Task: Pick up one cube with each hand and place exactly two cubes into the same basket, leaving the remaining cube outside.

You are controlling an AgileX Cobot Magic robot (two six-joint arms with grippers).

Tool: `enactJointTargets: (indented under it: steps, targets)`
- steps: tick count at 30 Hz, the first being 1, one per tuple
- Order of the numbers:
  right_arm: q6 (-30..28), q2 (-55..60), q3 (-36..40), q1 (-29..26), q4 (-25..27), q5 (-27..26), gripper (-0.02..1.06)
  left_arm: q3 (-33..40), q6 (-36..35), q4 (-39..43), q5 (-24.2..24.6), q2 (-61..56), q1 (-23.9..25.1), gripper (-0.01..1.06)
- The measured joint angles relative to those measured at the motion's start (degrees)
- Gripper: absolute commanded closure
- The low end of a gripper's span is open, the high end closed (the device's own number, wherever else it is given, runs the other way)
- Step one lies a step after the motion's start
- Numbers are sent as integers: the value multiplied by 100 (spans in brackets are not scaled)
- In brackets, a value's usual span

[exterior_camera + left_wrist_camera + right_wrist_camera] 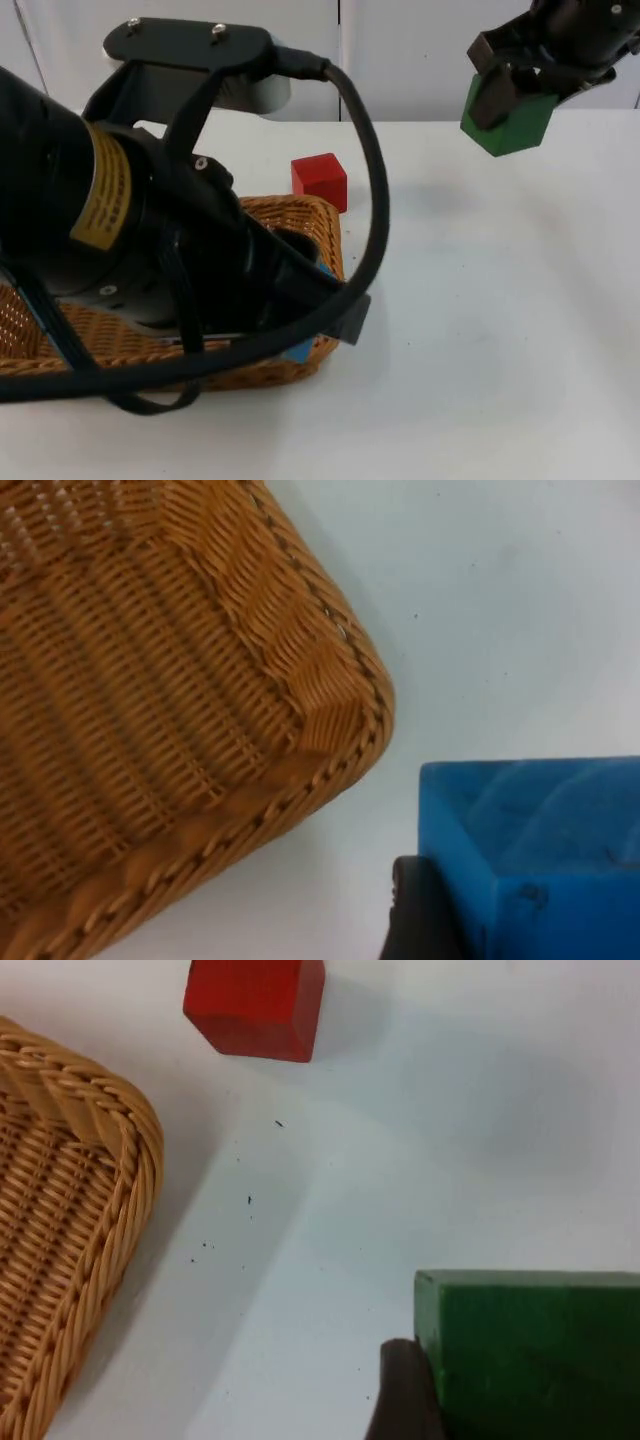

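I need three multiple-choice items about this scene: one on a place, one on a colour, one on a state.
1. Where is the red cube?
A. inside the basket
B. on the table beside the basket
C. in a gripper

2. What colour is the cube in the right gripper?
A. green
B. yellow
C. red

3. What is the state of the left gripper?
A. open and holding nothing
B. shut on the basket rim
C. shut on the blue cube

Answers:
1 B, it sits on the white table just past the basket corner.
2 A, the green cube hangs in it above the table.
3 C, its wrist view has the cube against a fingertip.
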Motion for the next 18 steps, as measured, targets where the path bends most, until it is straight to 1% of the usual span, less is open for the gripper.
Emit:
enactJointTargets:
  steps: [9,11,15,18]
  targets:
    - [0,0,0,0,0,10,105,0,0,172,25,0,0,105]
    - [0,0,0,34,0,10,105,0,0,375,86,0,0,105]
    - [-107,0,0,197,0,10,105,0,0,558,230,0,0,105]
    - [-268,0,0,483,0,-30,105,0,0,612,282,0,108,105]
